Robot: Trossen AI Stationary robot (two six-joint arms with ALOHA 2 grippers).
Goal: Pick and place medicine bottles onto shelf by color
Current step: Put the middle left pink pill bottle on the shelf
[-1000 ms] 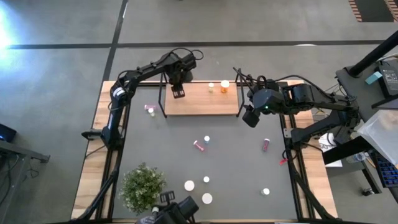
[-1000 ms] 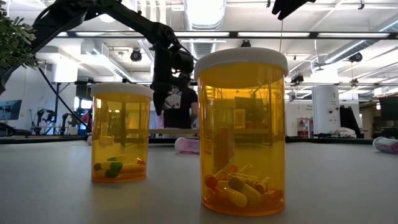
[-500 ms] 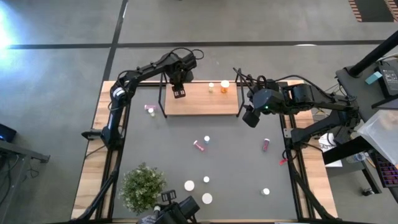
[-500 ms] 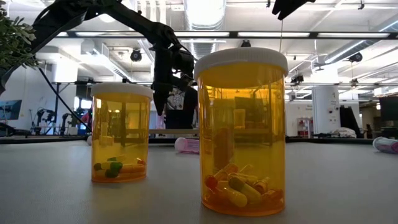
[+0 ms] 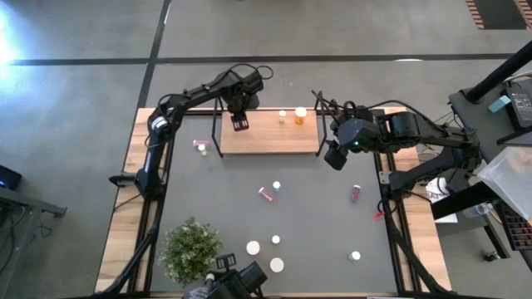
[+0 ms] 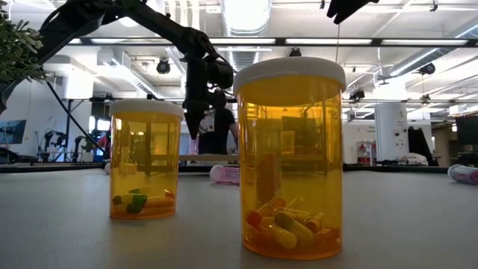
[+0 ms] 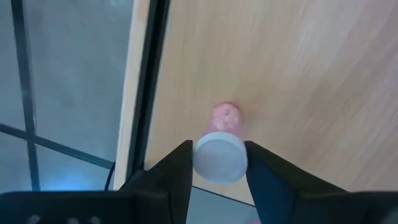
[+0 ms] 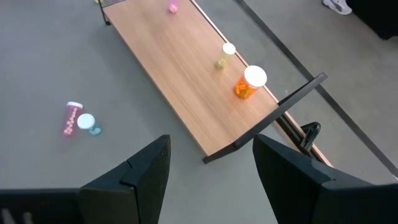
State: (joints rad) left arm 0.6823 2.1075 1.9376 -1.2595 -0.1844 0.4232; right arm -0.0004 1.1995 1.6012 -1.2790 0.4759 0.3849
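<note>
Shelf (image 5: 270, 133) first, since it is the biggest piece: the wooden board stands at the far side of the bench (image 5: 316, 224), with my left pincer (image 7: 219, 163) over its left end. Between my fingers stands a pink bottle (image 7: 222, 146), base on the board near the edge and wire frame. My fingers flank its white cap with slim gaps, parted but barely. Rising crooked, I could snag the cap and topple the bottle off that edge. My right pincer (image 8: 208, 165) waits apart near the shelf's other end, where an orange bottle (image 8: 247, 83) stands; swinging in carelessly could knock it.
</note>
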